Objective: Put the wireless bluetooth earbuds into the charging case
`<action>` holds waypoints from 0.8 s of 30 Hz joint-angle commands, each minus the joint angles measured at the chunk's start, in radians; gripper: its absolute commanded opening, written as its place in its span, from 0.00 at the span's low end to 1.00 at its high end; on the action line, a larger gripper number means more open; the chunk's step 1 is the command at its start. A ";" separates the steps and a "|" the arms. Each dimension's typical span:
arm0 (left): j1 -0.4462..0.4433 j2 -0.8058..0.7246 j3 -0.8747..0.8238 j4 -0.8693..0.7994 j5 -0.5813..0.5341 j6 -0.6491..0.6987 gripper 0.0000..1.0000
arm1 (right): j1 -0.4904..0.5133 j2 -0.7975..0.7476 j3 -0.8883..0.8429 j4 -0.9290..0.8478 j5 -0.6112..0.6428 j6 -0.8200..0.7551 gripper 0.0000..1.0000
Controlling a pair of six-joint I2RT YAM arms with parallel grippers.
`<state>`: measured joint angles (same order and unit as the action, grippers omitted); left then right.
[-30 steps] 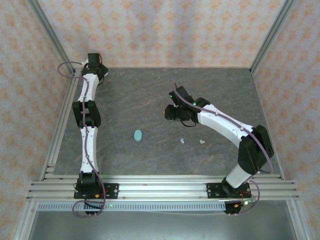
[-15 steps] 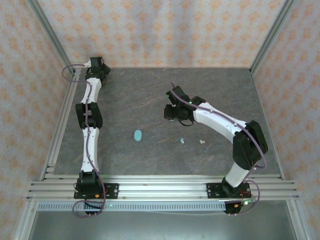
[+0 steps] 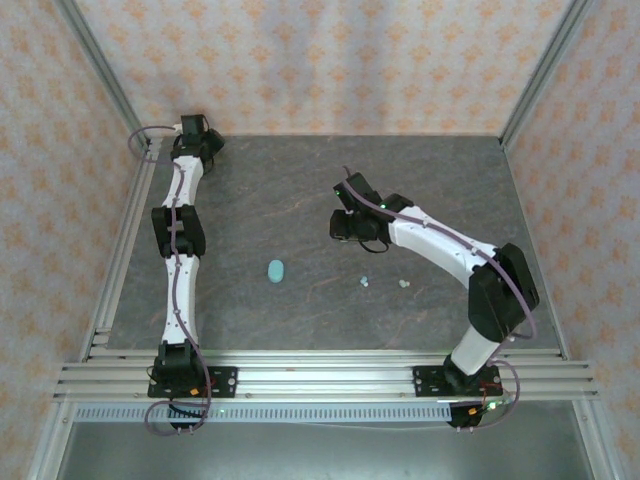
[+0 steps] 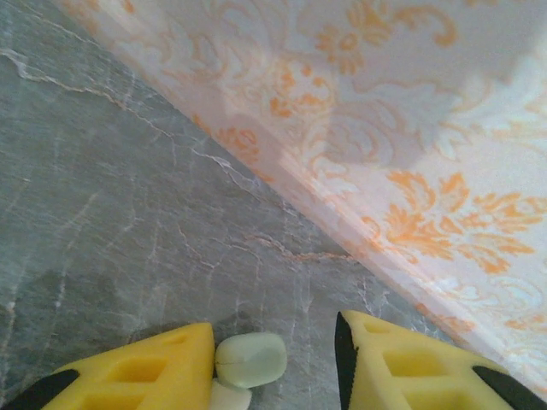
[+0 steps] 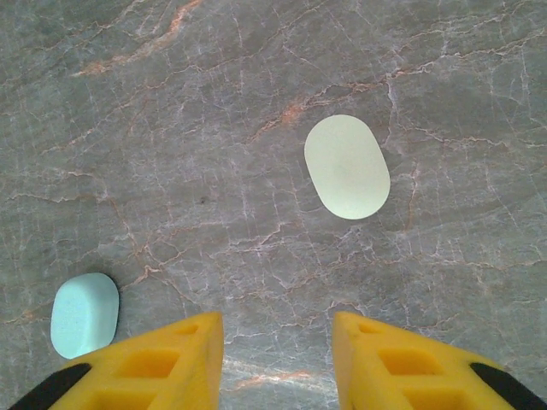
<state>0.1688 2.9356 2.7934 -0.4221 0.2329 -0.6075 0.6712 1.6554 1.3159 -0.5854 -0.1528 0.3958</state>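
the left arm has shifted slightly at the far wall, left gripper loose with a pale earbud between its fingers (touching one, unpinched), while the empty, parted right gripper faces the pale case; pickup seemingly underway, needing a squeeze next.

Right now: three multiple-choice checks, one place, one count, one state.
1. Left claw is over the grey marbled table's: A) far left corner B) centre C) near edge
2. Tiny pale plastic earbuds lying loose in the top view: A) one B) two C) four
3. Right claw is: A) shut on an earbud B) open, nothing between its jaws C) shut on a case
1 A, top view shows it there; 2 B, two specks side by side; 3 B, bare table shows in the gap.
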 commanded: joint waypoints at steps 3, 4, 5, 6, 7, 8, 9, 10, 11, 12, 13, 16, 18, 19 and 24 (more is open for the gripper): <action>-0.032 -0.026 -0.017 -0.125 0.075 0.067 0.38 | -0.004 -0.081 -0.054 0.005 0.031 0.007 0.38; -0.035 -0.034 -0.028 -0.133 0.074 0.082 0.38 | -0.003 -0.089 -0.063 0.008 0.031 0.010 0.38; -0.039 -0.044 -0.039 -0.143 0.074 0.107 0.37 | -0.004 -0.101 -0.071 0.011 0.030 0.012 0.38; -0.041 -0.051 -0.049 -0.155 0.073 0.115 0.36 | -0.003 -0.110 -0.079 0.012 0.029 0.015 0.38; -0.043 -0.056 -0.058 -0.163 0.072 0.120 0.35 | -0.004 -0.118 -0.085 0.013 0.029 0.015 0.38; -0.044 -0.059 -0.063 -0.172 0.072 0.124 0.34 | -0.004 -0.127 -0.091 0.013 0.031 0.017 0.38; -0.043 -0.061 -0.064 -0.185 0.068 0.126 0.32 | -0.004 -0.136 -0.098 0.014 0.031 0.019 0.38; -0.043 -0.061 -0.064 -0.196 0.065 0.128 0.31 | -0.004 -0.144 -0.106 0.015 0.030 0.021 0.38; -0.044 -0.061 -0.065 -0.208 0.061 0.129 0.30 | -0.004 -0.151 -0.111 0.015 0.031 0.023 0.38; -0.044 -0.061 -0.066 -0.218 0.055 0.130 0.30 | -0.005 -0.158 -0.117 0.015 0.029 0.027 0.38; -0.043 -0.063 -0.066 -0.226 0.045 0.134 0.29 | -0.004 -0.165 -0.122 0.015 0.030 0.030 0.38; -0.043 -0.064 -0.066 -0.236 0.020 0.150 0.29 | -0.004 -0.187 -0.137 0.016 0.027 0.038 0.38; -0.042 -0.062 -0.066 -0.230 0.009 0.152 0.27 | -0.004 -0.196 -0.148 0.016 0.028 0.041 0.38; -0.040 -0.062 -0.065 -0.226 0.005 0.152 0.27 | -0.004 -0.199 -0.150 0.016 0.028 0.043 0.38; -0.035 -0.057 -0.066 -0.216 -0.036 0.154 0.26 | -0.004 -0.189 -0.144 0.012 0.018 0.046 0.38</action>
<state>0.1436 2.9002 2.7560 -0.5125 0.2272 -0.4690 0.6712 1.4834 1.1797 -0.5808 -0.1528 0.4278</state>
